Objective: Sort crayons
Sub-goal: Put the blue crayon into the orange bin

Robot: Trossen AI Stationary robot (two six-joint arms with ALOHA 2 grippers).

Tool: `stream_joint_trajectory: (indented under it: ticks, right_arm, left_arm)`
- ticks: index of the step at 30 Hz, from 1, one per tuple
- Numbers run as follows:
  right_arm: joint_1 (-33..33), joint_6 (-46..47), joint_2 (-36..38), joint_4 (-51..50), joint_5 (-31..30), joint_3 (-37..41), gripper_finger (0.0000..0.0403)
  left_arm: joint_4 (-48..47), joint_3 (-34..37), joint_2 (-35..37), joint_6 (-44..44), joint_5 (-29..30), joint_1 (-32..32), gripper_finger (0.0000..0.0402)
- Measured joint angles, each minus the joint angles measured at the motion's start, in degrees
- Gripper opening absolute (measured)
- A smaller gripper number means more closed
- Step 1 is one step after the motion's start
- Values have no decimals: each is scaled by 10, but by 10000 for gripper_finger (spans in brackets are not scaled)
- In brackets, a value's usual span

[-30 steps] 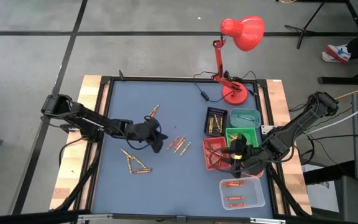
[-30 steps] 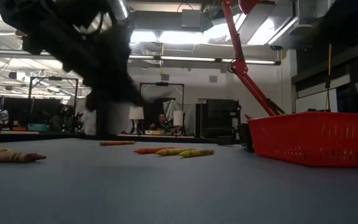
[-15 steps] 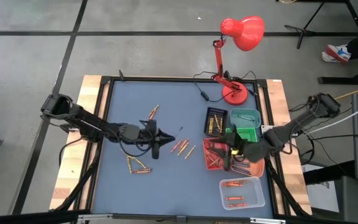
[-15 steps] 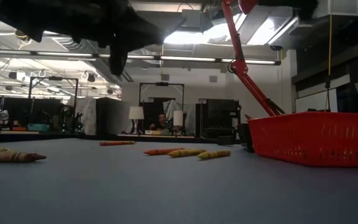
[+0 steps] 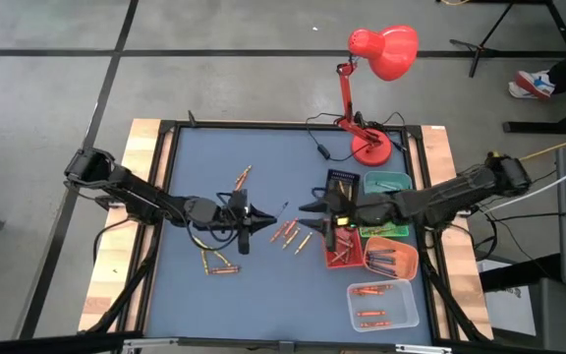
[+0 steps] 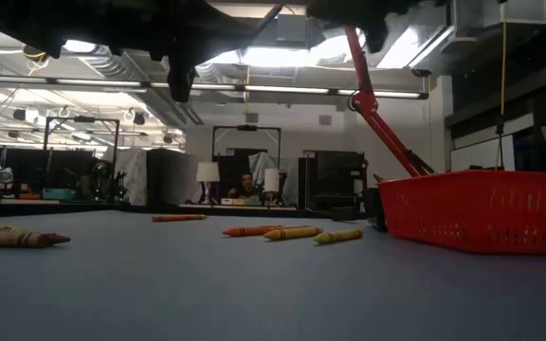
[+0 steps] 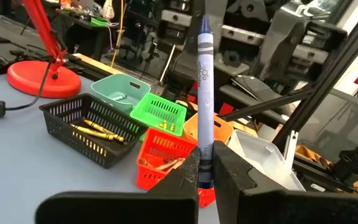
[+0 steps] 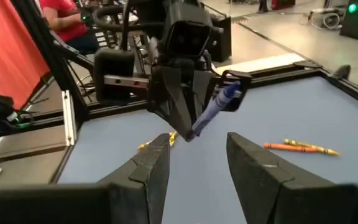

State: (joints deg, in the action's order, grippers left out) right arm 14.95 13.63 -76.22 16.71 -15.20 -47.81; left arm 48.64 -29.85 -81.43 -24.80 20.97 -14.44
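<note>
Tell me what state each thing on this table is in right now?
left gripper: shut on the blue crayon, above the table.
right gripper: open, empty, facing it.
red tray: crayons inside.
black tray: yellow crayons inside.
clear tub: orange crayons inside.
loose crayons: lying flat.

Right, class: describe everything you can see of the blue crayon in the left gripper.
The blue crayon is a thin stick in a blue-grey paper wrapper with dark bands and print, its bare pointed tip away from the fingers. The left gripper is shut on its lower end, so it sticks straight out beyond the fingers. It is held above the table, touching nothing else. The open right gripper faces it, apart.
</note>
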Motion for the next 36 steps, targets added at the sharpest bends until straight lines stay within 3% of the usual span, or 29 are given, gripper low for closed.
stream_joint_trajectory:
  ticks: [6,13,24,36]
  right_arm:
    - [-28,-22,-74,107,15,0,156]
    - [-45,-36,-122,195,73,0,156]
    - [-46,-35,-137,227,72,0,156]
    - [-46,-4,-137,230,28,0,156]
  left_arm:
    - [0,0,0,0,0,0,8]
    - [0,0,0,0,-1,0,8]
    - [0,0,0,0,-1,0,8]
    - [-2,0,0,0,0,0,8]
